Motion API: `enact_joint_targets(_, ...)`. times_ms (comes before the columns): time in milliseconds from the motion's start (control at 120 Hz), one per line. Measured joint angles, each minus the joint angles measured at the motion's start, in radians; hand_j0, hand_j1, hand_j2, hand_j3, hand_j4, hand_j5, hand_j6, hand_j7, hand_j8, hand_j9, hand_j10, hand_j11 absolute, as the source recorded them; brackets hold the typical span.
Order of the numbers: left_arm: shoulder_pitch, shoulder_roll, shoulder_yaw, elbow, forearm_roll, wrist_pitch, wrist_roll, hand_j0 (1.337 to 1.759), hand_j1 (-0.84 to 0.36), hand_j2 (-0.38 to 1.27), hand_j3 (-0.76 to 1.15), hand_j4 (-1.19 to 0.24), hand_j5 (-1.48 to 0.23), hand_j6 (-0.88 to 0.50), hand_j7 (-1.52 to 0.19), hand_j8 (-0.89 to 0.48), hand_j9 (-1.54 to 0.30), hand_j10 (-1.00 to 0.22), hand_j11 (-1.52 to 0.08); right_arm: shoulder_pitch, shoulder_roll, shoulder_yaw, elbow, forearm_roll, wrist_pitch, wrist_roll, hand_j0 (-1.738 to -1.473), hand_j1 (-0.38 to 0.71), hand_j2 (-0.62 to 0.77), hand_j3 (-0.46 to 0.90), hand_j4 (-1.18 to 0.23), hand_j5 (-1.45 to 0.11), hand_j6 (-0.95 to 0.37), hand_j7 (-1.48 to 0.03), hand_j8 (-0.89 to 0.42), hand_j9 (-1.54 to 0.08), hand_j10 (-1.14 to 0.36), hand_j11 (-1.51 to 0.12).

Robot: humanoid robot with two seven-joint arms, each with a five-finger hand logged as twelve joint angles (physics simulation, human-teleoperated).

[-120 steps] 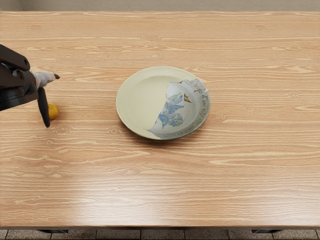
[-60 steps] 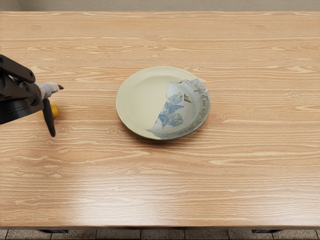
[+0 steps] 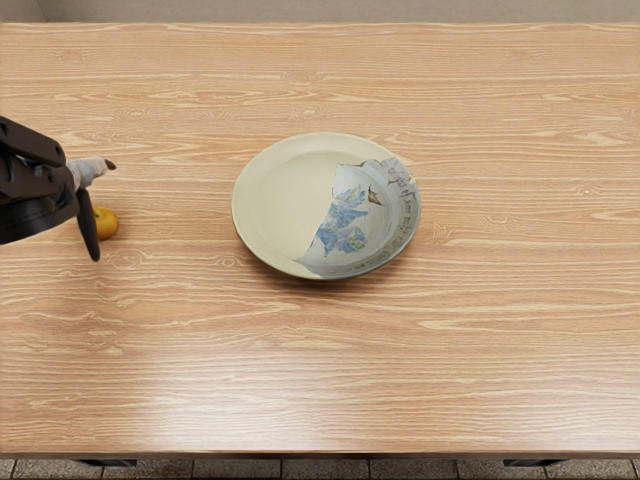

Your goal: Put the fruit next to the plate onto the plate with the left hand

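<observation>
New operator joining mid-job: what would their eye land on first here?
The cream plate with its blue-patterned patch, in the middle of the wooden table. Then, at the left edge, the dark left hand beside a small orange fruit that lies on the table, well apart from the plate.

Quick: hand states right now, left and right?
Left hand: open, fingers spread beside the fruit, not grasping it.
Right hand: not in view.

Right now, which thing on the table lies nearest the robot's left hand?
The small yellow-orange fruit, right beside the left hand near the table's left edge; the cream plate sits well apart, mid-table.
</observation>
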Motion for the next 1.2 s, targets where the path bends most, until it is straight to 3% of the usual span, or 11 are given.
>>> enact_joint_targets(358,0.022,-0.006,-0.006,0.018,-0.008,0.000,0.000,1.658,0.17,0.03,0.00,-0.15,-0.19,-0.15,-0.19,-0.15,-0.19,-0.15,-0.19,0.000,0.000,0.000,0.000,0.000,0.000,0.000,-1.658,-0.34,0.00,0.00,-0.01,-0.01,-0.01,-0.01,-0.01,-0.01,-0.01,-0.01)
enact_joint_targets(908,0.063,-0.008,-0.009,0.041,-0.013,0.000,0.000,1.658,0.10,0.04,0.00,-0.21,-0.27,-0.21,-0.27,-0.21,-0.27,-0.21,-0.27,0.000,0.000,0.000,0.000,0.000,0.000,0.000,-1.658,-0.34,0.00,0.00,-0.01,-0.01,-0.01,-0.01,-0.01,-0.01,-0.01,-0.01)
enact_joint_targets(1200,0.102,-0.006,-0.011,0.109,-0.014,0.000,0.000,1.658,0.07,0.05,0.00,-0.23,-0.30,-0.23,-0.30,-0.23,-0.30,-0.23,-0.30,0.000,0.000,0.000,0.000,0.000,0.000,0.000,-1.658,-0.34,0.00,0.00,-0.01,-0.01,-0.01,-0.01,-0.01,-0.01,-0.01,-0.01)
